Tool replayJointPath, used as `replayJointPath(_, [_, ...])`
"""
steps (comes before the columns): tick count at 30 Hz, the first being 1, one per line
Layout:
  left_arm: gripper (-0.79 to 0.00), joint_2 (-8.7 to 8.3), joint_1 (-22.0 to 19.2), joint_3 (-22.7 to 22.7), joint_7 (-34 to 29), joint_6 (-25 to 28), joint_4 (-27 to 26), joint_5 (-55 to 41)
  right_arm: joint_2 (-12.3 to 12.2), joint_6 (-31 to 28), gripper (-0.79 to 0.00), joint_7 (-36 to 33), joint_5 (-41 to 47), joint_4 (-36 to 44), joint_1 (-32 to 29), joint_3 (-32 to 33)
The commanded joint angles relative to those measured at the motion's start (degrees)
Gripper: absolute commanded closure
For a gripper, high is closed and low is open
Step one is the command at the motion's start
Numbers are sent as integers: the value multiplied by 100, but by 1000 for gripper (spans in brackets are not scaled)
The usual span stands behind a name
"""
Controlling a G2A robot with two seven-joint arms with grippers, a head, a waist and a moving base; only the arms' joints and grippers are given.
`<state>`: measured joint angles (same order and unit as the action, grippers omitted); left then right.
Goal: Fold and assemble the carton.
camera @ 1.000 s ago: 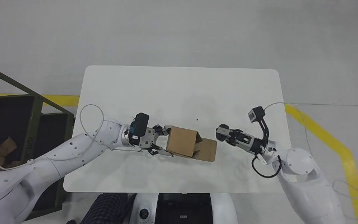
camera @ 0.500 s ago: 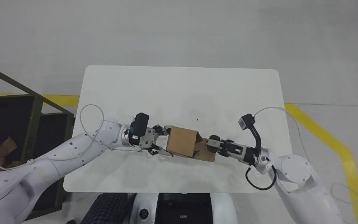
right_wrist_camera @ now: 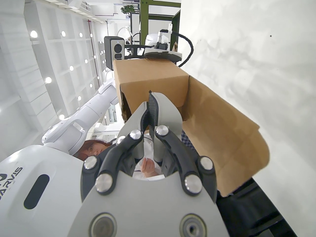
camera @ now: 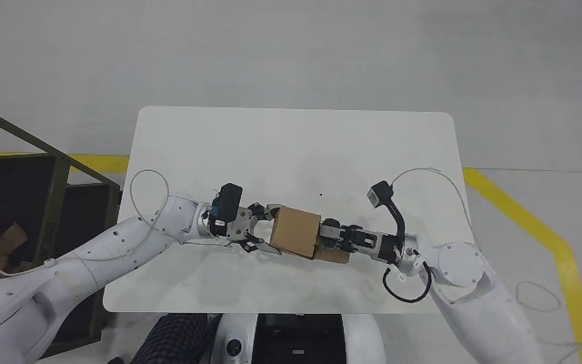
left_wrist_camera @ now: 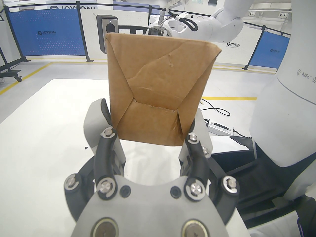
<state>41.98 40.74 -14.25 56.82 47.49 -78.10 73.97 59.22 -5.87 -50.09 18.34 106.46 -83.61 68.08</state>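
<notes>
The left arm is stretching in from the lower left of the top view, forearm lying low over the table [camera: 291, 146], wrist pointing toward frame right. The left gripper [camera: 262, 228] is sitting at the left end of the carton [camera: 296, 231], which is held up in the air over the table, just below its centre in the top view. In the left wrist view its fingers [left_wrist_camera: 105, 110] are spread wide and pressing on either side of the carton's [left_wrist_camera: 153, 80] folded end, clamping it between them.

The right arm is reaching in from the lower right of the top view, bent at the elbow, its forearm running leftward. The right gripper [camera: 325, 236] is meeting the carton's right, open end. In the right wrist view the right gripper's [right_wrist_camera: 149, 99] fingers are pressed together with nothing visible between them, their tips lying at the carton's [right_wrist_camera: 148, 75] mouth. A loose flap [right_wrist_camera: 222, 134] is hanging open beside them, toward that frame's lower right; whether the tips are touching cardboard cannot be told.
</notes>
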Motion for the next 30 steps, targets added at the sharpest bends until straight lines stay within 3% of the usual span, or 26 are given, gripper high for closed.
replayJointPath(1, [0, 0, 0, 0, 0, 0, 0, 0, 12, 27, 0, 37, -5, -19, 50, -60])
replayJointPath(24, [0, 0, 0, 0, 0, 0, 0, 0, 77, 35, 0, 128, 41, -2, 150, -392])
replayJointPath(30, [0, 0, 0, 0, 0, 0, 0, 0, -8, -54, 0, 19, 106, -172, -87, 78])
